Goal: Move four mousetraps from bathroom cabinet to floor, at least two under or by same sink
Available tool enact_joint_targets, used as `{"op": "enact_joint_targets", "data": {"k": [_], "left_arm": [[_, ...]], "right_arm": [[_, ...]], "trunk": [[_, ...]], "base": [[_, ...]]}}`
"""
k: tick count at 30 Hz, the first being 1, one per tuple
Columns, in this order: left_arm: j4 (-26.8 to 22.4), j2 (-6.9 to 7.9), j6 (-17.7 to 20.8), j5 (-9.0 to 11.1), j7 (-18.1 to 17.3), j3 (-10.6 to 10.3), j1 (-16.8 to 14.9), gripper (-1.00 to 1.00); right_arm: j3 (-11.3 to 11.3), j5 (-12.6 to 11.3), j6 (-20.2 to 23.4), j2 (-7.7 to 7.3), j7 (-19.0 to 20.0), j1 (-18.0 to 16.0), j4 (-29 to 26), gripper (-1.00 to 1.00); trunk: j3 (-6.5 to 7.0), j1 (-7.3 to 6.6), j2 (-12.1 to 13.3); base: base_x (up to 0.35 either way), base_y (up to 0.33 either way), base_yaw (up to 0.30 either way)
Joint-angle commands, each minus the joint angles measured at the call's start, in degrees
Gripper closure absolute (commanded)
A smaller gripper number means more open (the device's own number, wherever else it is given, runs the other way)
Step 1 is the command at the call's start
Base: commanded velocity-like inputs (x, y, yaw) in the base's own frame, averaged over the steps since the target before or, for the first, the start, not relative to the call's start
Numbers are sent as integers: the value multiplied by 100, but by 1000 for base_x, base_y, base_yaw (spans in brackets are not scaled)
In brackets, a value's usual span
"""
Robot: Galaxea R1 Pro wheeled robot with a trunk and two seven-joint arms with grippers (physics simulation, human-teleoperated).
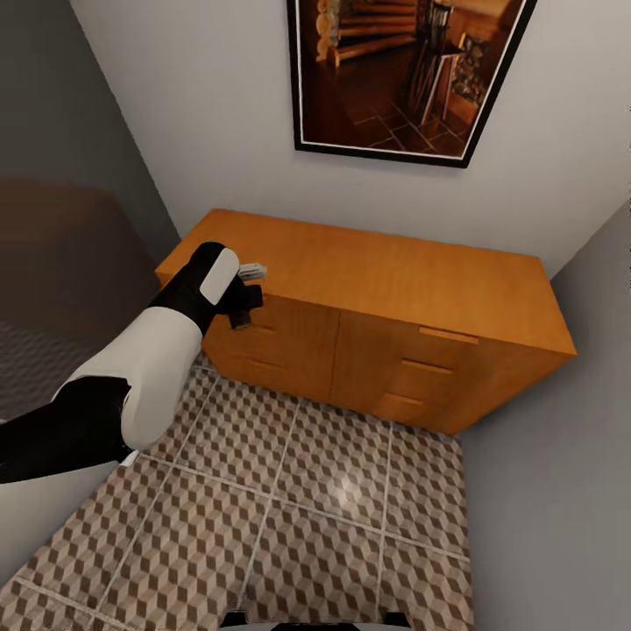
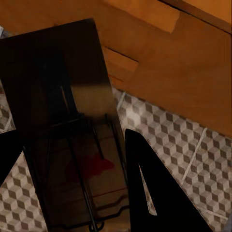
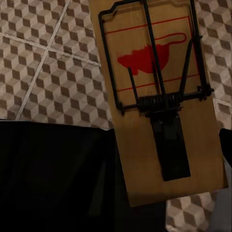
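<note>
1. At the cabinet's point(image 1: 368, 289) left front edge, left gripper point(image 1: 248, 298) is clamped on a mousetrap point(image 2: 72, 140), held above the bathroom floor point(image 1: 307, 491).
2. Left wrist view: board sits between dark fingers point(image 2: 159, 193), in shadow, drawer fronts behind.
3. Right gripper grips a second mousetrap point(image 3: 159, 92), red mouse print and wire bar visible, over the tiles.
4. Framed picture point(image 1: 403, 70) hangs on the far wall.

The cabinet point(image 1: 377, 289) is low, wide and orange-brown, with drawers shut, standing against the white wall. In front of the cabinet lies the bathroom floor point(image 1: 289, 517), tiled with brown and white cubes. One mousetrap point(image 2: 72, 145), a flat wooden board with black wire, hangs above that floor. Another mousetrap point(image 3: 159, 96) shows a red mouse picture, also above that floor
</note>
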Motion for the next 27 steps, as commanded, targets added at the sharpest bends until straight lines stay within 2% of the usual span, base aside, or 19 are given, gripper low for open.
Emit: {"op": "enact_joint_targets", "data": {"k": [1, 22, 27], "left_arm": [[-8, -2, 18, 33, 26, 11, 1, 100], [-5, -2, 17, 33, 21, 11, 26, 100], [11, 6, 16, 33, 12, 11, 142, 100]], "right_arm": [[27, -72, -15, -2, 57, -2, -1, 100], [21, -72, -15, -2, 57, -2, 1, 100], [19, -76, -15, -7, 52, -2, 1, 100]], "trunk": [[-8, 0, -10], [-8, 0, -10], [-8, 0, -10]], "base": [[-288, 144, 0], [-307, 113, 0], [-310, 74, 0]]}}
